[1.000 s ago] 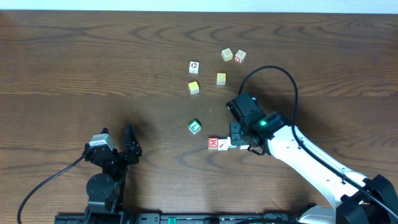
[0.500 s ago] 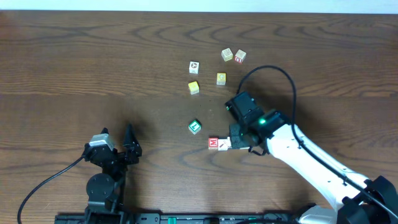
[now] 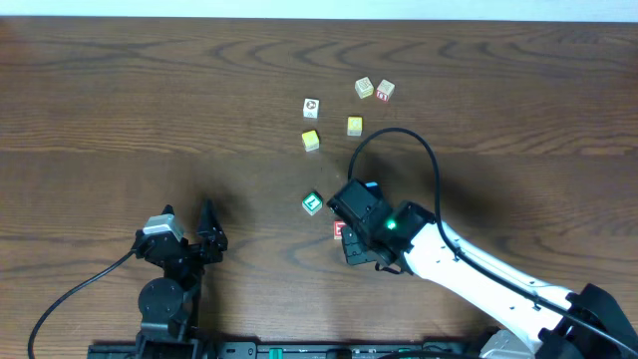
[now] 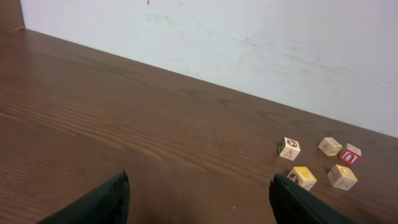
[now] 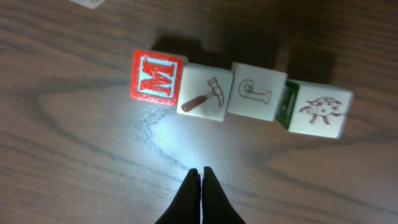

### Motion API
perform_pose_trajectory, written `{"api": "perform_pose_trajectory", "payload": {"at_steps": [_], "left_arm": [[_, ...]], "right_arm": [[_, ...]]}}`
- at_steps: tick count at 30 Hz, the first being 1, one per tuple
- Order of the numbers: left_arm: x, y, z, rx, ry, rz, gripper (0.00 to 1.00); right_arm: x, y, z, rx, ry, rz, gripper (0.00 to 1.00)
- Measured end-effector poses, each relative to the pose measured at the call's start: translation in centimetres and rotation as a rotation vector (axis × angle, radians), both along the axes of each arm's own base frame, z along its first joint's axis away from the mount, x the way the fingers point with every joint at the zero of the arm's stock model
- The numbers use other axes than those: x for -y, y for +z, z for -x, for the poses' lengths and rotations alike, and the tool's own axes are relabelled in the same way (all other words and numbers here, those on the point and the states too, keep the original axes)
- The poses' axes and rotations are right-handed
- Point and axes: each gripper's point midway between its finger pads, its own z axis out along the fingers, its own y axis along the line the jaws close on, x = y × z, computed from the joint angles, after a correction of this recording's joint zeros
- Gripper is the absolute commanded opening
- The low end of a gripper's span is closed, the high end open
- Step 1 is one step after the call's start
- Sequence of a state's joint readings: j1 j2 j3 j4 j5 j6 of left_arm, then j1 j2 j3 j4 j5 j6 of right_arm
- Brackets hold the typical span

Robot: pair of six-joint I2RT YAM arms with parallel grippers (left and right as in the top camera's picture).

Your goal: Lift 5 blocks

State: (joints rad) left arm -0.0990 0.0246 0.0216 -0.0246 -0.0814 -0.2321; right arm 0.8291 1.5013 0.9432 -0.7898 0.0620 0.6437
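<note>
In the right wrist view four blocks lie in a touching row on the table: a red M block (image 5: 158, 78), a hammer block (image 5: 204, 96), a whitish letter block (image 5: 252, 90) and a ladybug block (image 5: 317, 112) with a green side. My right gripper (image 5: 201, 171) is shut and empty, just in front of the row, apart from it. From overhead, the right gripper (image 3: 351, 246) covers most of the row; only the red block (image 3: 339, 230) peeks out. A green-faced block (image 3: 313, 203) lies apart, to the upper left. My left gripper (image 3: 186, 221) (image 4: 199, 205) stands open and empty at the front left.
Farther back lie two yellow-faced cubes (image 3: 311, 140) (image 3: 355, 126), a whitish cube (image 3: 311, 107) and a pair of cubes (image 3: 364, 88) (image 3: 385, 91). The right arm's black cable (image 3: 399, 135) loops above the wrist. A pale wall (image 4: 249, 43) borders the table's far edge.
The right arm has swung left and toward the front, now covering most of the row. Its jaws have closed fully. The left arm has not moved.
</note>
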Motion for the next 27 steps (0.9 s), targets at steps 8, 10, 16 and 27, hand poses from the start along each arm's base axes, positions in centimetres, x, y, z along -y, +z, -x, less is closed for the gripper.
{"api": "perform_pose_trajectory", "payload": {"at_steps": [8,10,16,27], "left_arm": [[0.0,0.0,0.0,0.000,0.000,0.000,0.72],[0.0,0.0,0.0,0.000,0.000,0.000,0.72],[0.0,0.0,0.0,0.000,0.000,0.000,0.72],[0.0,0.0,0.0,0.000,0.000,0.000,0.72]], "right_arm": [[0.6,-2.4,0.7,-0.010,-0.033,-0.003,0.01],[0.5,-2.4,0.6,-0.004,-0.039,-0.010,0.01],[-0.1,-3.0,0.1,0.010,-0.045,-0.029,0.01],[-0.2,-5.2,0.0,-0.014,-0.048,0.000,0.01]]}}
